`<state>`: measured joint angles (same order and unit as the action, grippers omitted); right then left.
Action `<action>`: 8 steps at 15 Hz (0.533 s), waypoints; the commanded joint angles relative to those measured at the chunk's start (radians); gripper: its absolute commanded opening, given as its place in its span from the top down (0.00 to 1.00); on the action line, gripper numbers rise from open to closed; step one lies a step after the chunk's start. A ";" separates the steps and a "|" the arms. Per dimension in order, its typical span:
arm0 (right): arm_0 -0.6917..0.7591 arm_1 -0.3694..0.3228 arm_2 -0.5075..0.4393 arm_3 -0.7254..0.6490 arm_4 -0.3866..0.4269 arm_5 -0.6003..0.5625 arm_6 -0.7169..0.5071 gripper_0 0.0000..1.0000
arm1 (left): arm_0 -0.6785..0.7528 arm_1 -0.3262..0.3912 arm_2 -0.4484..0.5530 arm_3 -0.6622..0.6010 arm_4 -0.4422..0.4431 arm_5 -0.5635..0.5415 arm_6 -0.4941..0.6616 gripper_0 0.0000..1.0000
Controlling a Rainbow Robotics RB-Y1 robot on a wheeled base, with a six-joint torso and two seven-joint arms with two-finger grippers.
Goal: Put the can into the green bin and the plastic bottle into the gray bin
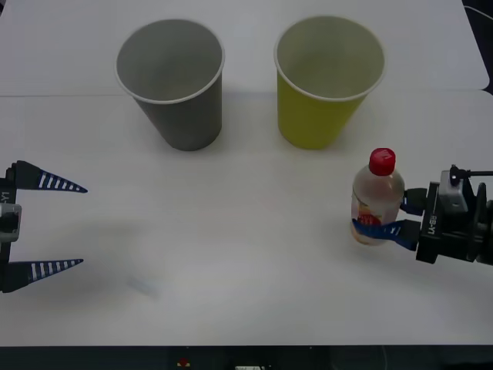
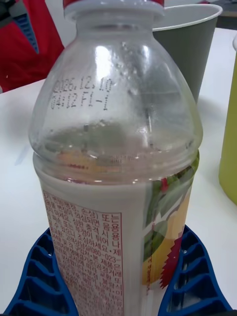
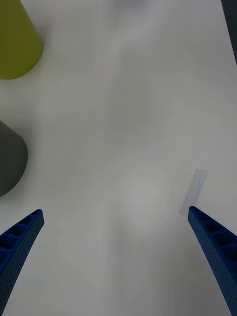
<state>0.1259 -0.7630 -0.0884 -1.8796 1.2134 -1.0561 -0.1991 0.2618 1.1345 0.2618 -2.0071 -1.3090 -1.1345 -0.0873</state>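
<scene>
At the left edge of the front view, the left gripper (image 1: 69, 224) sits with its two blue ribbed fingers spread wide and nothing between them. This suggests an idle arm waiting clear of the work area. In the left wrist view its fingers (image 3: 19, 242) frame bare white table (image 3: 133, 123).

In the upper left of centre stands the gray bin (image 1: 173, 81), upright, mouth open, white rim, gray inside. Just beside it, upper right of centre, stands the green bin (image 1: 327, 81), also upright, with a pale inside. Both interiors look empty. The bins stand apart from each other and well apart from both grippers, leaving open access from above.

At the lower right, the plastic bottle (image 1: 377, 200) is held upright above the table. The right gripper (image 1: 391, 217) is closed on its lower body at label height, one finger on each side. A low grip probably keeps the bottle vertical while lifted.

The bottle is clear, with a red screw cap, a printed date code on the shoulder (image 2: 81, 94), and a red-yellow label. It appears nearly empty.
</scene>
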 commanded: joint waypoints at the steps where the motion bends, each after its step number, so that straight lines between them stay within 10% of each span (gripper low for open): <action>1: 0.029 -0.001 -0.062 -0.204 0.149 0.010 -0.304 1.00 | 0.000 0.000 0.000 0.000 0.000 0.000 0.000 0.00; 8: -0.094 -0.007 -0.079 -0.401 0.348 -0.058 -0.803 1.00 | 0.000 0.000 0.000 0.000 0.000 0.000 0.000 0.00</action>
<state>0.0552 -0.7700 -0.1675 -2.2733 1.5492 -1.0971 -0.9613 0.2618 1.1345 0.2618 -2.0071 -1.3090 -1.1345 -0.0873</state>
